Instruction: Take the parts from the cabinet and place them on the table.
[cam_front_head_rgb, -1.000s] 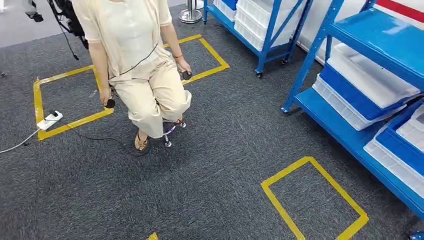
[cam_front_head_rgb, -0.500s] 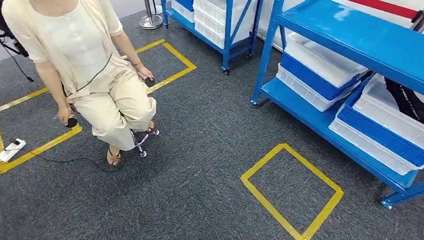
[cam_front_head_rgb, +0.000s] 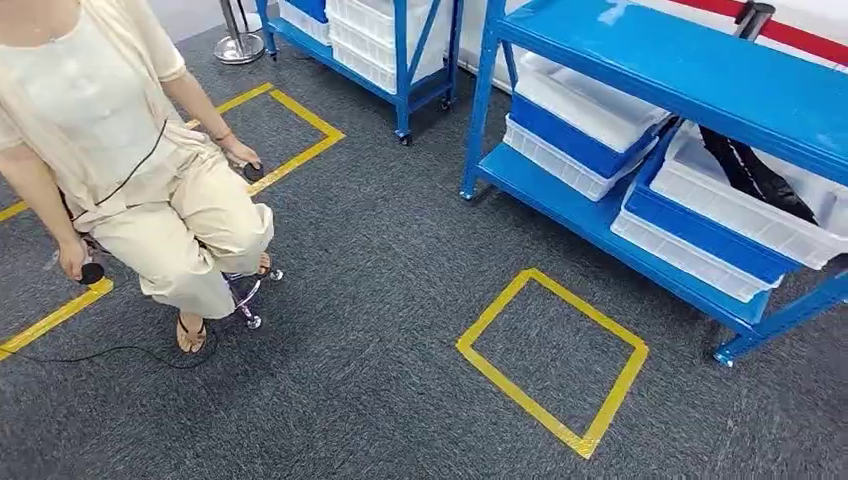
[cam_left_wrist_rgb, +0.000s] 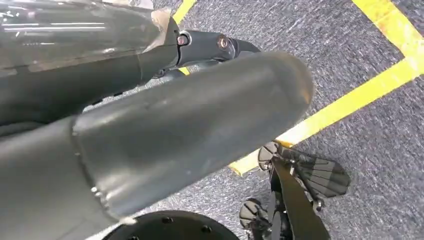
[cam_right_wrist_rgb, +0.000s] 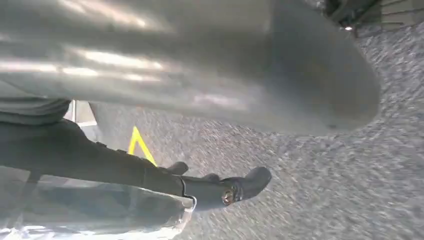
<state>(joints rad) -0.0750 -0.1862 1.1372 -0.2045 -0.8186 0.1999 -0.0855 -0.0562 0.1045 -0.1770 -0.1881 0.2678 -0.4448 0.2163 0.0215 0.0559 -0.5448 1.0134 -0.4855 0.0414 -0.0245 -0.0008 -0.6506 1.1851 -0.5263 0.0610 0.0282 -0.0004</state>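
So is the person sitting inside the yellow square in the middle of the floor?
No, the yellow square holds only bare carpet, and the person sits on a stool well off to its side.

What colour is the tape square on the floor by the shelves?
Yellow. The tape square on the dark grey carpet shows best in the head view.

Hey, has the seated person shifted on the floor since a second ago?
No. The camera turned; the person sits beside the same yellow tape square as before.
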